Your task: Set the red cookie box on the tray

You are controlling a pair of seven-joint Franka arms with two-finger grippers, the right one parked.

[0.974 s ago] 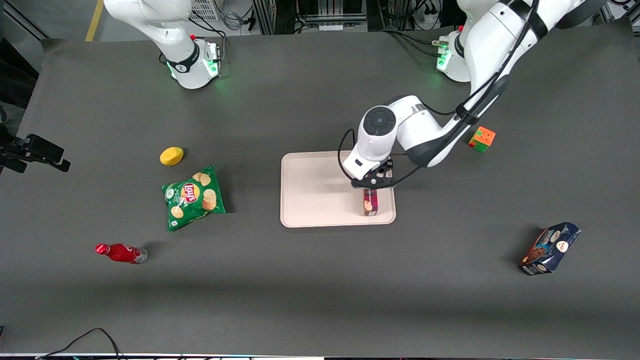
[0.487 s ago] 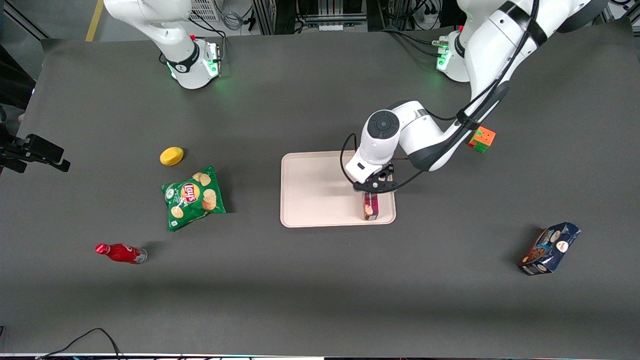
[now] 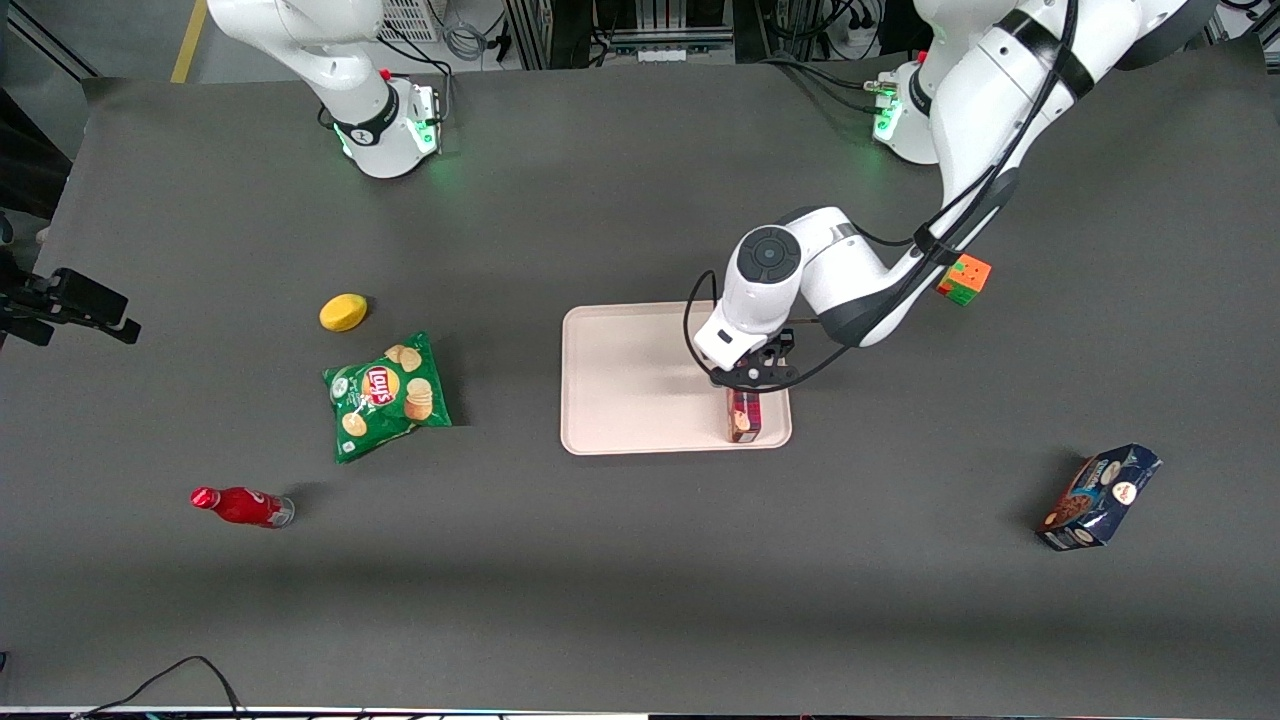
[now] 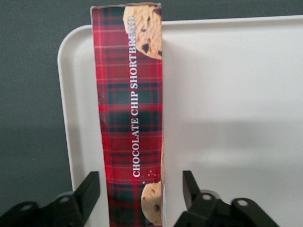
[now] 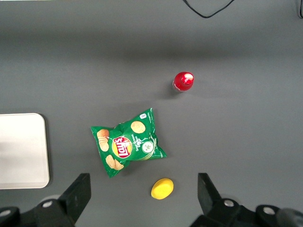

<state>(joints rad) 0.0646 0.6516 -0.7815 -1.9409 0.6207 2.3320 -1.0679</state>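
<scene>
The red cookie box lies flat on the pale pink tray, along the tray's short edge toward the working arm's end. In the left wrist view its tartan side reads "chocolate chip shortbread" and faces up. My left gripper hangs over the box's end farther from the front camera. The gripper is open: its black fingers straddle the box, with a wide gap on one side and a thin one on the other. Most of the box is hidden under the wrist in the front view.
A colour cube and a dark blue cookie box lie toward the working arm's end. A green chips bag, a yellow lemon and a small red bottle lie toward the parked arm's end.
The wrist has shifted slightly toward the front camera. The box's visible end now sits a little nearer the front camera, close to the tray's rim.
</scene>
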